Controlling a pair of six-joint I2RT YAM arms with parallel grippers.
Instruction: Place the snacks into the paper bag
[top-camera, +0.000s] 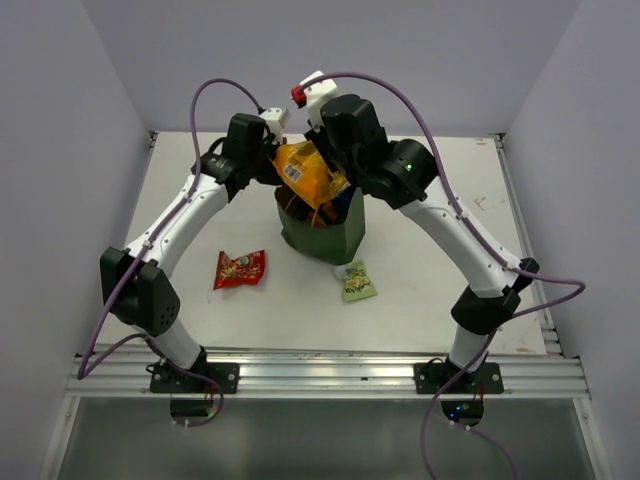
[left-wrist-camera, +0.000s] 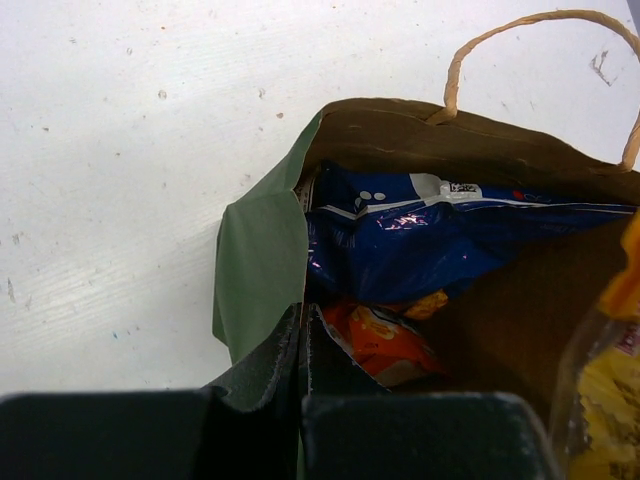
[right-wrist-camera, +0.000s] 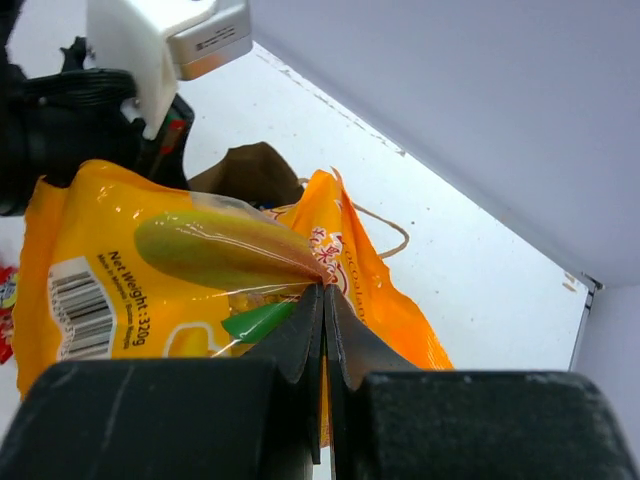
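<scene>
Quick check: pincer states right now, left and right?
Left pincer: closed, pinching the rim of the paper bag.
Right pincer: closed, holding the orange chip bag.

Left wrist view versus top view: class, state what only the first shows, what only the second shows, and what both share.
Only the left wrist: a clear view of the blue bag and an orange packet lying inside the paper bag. Only the top: the red packet and green packet on the table. Both: the paper bag and the orange chip bag above its mouth.
</scene>
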